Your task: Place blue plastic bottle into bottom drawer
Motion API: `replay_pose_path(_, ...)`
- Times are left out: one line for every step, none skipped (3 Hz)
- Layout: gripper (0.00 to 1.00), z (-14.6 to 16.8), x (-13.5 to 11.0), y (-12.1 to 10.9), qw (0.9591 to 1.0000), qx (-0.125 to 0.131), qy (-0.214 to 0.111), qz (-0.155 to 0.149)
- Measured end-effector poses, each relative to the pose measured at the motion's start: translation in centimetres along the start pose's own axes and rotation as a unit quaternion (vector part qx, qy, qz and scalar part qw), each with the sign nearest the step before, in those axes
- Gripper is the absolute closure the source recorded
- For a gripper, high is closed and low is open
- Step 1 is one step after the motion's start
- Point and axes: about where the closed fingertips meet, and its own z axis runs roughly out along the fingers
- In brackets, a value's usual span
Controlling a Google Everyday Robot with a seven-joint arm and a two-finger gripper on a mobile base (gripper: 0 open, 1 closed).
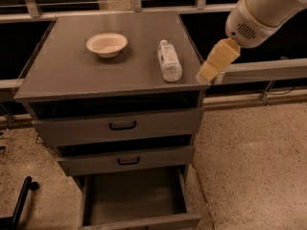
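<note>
The blue plastic bottle (169,60) lies on its side on the cabinet top (72,71), cap pointing away, near the right edge. The bottom drawer (134,195) is pulled open and shows a dark bare inside. My gripper (207,74) hangs from the white arm (261,13) at the upper right. It is at the cabinet's right front corner, a little right of the bottle and apart from it. It holds nothing that I can see.
A shallow cream bowl (106,44) stands on the cabinet top to the left of the bottle. Two upper drawers with black handles (122,125) are slightly open. A metal rail (268,68) runs behind on the right. A black bar (21,200) lies on the floor at lower left.
</note>
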Motion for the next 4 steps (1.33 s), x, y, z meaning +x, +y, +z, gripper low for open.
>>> replay_pose_path(0.0,0.1,0.0,-0.2,1.0,0.002,0.0,0.005)
replay_pose_path(0.0,1.5,-0.4,-1.8,0.9984,0.025,0.005,0.051)
replay_pose_path(0.0,4.9,-1.3,-5.8,0.9904,0.06,0.009,0.124)
replay_pose_path(0.0,8.1,-2.4,-9.4,0.9746,0.086,0.009,0.207)
